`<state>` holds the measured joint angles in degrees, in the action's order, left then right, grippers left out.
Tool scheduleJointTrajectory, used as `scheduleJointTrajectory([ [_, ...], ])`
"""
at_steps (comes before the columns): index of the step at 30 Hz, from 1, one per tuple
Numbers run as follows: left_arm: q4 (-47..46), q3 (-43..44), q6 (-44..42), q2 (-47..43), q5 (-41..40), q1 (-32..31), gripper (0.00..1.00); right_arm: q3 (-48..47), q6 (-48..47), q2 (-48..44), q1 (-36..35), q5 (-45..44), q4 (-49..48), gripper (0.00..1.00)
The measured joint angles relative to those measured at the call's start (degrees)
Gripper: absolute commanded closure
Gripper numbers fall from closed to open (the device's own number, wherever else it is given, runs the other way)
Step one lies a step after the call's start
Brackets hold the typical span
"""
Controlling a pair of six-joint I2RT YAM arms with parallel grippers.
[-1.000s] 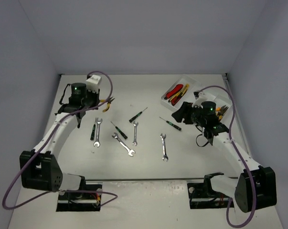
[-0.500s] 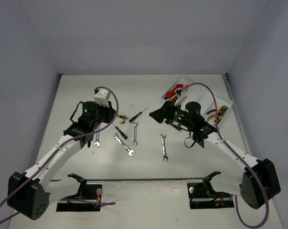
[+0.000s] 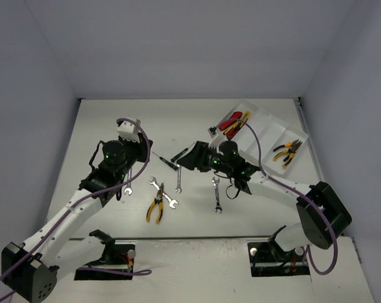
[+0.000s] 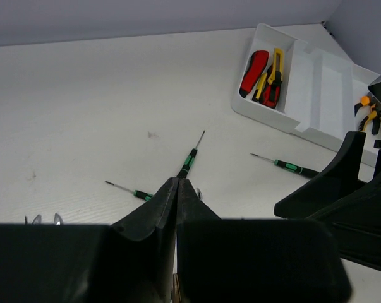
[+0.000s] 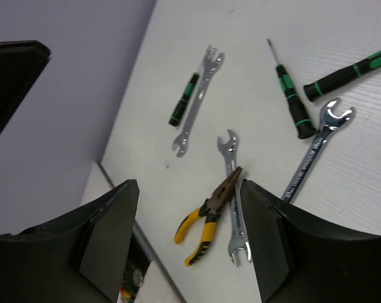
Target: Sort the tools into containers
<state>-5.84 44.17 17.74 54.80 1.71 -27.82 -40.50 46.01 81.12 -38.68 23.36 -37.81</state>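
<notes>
Yellow-handled pliers (image 3: 155, 208) lie on the table near the front, beside a silver wrench (image 3: 163, 191); the right wrist view shows these pliers (image 5: 212, 218) below and between my open fingers. My right gripper (image 3: 189, 161) (image 5: 189, 189) is open and empty over the table's middle. My left gripper (image 3: 145, 151) (image 4: 177, 182) is shut and empty, pointing at a black-green screwdriver (image 4: 190, 158). The white tray (image 3: 266, 123) (image 4: 320, 76) at the back right holds utility knives (image 3: 231, 122) (image 4: 263, 69) in one end compartment and orange-handled pliers (image 3: 285, 151) in the other end one.
More wrenches (image 3: 177, 178) (image 3: 217, 194) (image 3: 128, 177) and screwdrivers (image 3: 162, 158) (image 4: 288, 166) lie loose mid-table. The right wrist view shows wrenches (image 5: 196, 101) (image 5: 313, 154) and screwdrivers (image 5: 288, 95) around the pliers. Grey walls close in the table's left, back and right sides.
The yellow pliers, at my left gripper half a second ago, now lie on the table near the front. The left gripper is shut and empty. The right arm has swung left toward the middle.
</notes>
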Motion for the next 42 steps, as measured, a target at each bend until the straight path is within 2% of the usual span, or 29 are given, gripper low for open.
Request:
scheduleJointTrajectory([
  [3, 5.1, 0.0, 0.9, -1.4, -3.5, -0.2, 0.58, -3.5, -4.2, 2.1, -4.1, -5.3, 5.8, 0.41],
  [5, 10.8, 0.7, 1.3, -2.6, -6.3, -0.3, 0.36, -5.8, -6.8, 4.0, -8.6, -9.5, 9.2, 0.45],
  [6, 14.0, 1.5, 1.6, -2.9, -7.8, -0.3, 0.3, -6.7, -7.8, 5.0, -11.0, -11.7, 10.8, 0.48],
  [9, 24.5, 6.2, 2.9, -3.3, -12.6, -0.2, 0.2, -9.1, -9.8, 8.9, -17.6, -17.8, 15.0, 0.53],
  [14, 35.9, 13.7, 3.3, -5.1, -19.1, -0.2, 0.16, -13.5, -9.5, 18.3, -26.5, -27.7, 22.5, 0.54],
  [20, 41.4, 14.2, 2.4, -9.3, -23.5, -0.1, 0.15, -17.3, -4.8, 24.0, -33.3, -35.1, 25.4, 0.58],
  [23, 42.4, 14.0, 1.6, -9.9, -24.6, 0.0, 0.15, -19.0, -2.4, 25.9, -34.7, -37.5, 26.4, 0.63],
  [27, 43.2, 13.0, 0.4, -10.0, -25.3, 0.1, 0.15, -22.0, -0.2, 28.1, -35.4, -40.5, 28.5, 0.76],
  [31, 43.5, 12.5, -0.4, -9.6, -25.6, 0.2, 0.15, -25.6, 1.4, 30.6, -35.9, -43.5, 31.7, 1.0],
  [37, 43.5, 12.5, -1.7, -9.0, -25.7, 0.5, 0.15, -28.7, 1.8, 32.1, -36.4, -46.5, 35.5, 1.0],
  [42, 43.4, 12.6, -3.4, -8.6, -25.7, 1.5, 0.15, -30.4, -1.9, 32.1, -36.1, -47.8, 39.3, 1.0],
])
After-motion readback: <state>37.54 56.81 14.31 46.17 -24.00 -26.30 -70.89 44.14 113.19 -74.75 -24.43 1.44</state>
